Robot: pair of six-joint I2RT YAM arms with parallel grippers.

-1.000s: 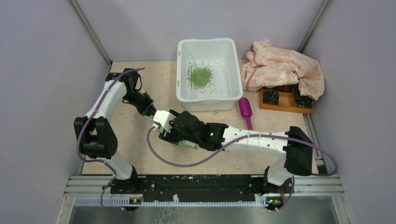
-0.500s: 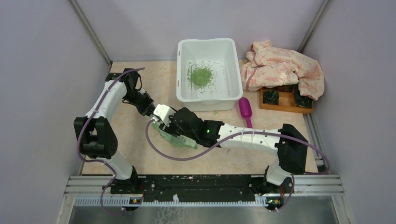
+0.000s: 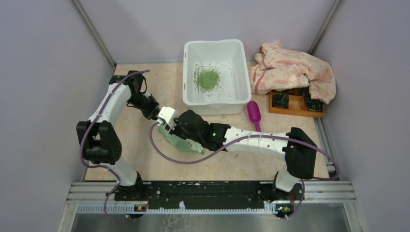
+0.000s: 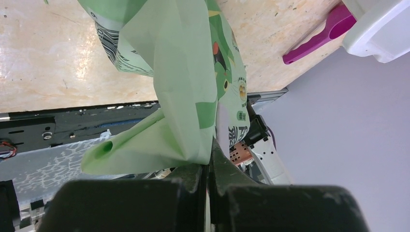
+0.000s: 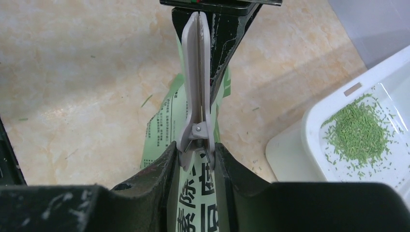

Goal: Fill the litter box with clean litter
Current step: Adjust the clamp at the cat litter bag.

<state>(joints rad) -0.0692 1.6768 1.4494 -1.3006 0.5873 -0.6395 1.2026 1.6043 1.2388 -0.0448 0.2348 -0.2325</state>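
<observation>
The left gripper (image 4: 209,166), jaws pressed together, pinches the green litter bag's (image 4: 186,82) folded top, the right gripper (image 5: 196,157) nips the white bag clip (image 5: 196,87), and the litter box (image 5: 285,154), holding piled clean litter (image 5: 358,133), sits ahead to its right.

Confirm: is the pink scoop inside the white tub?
No, the scoop lies outside the tub, beside its near right corner.
</observation>
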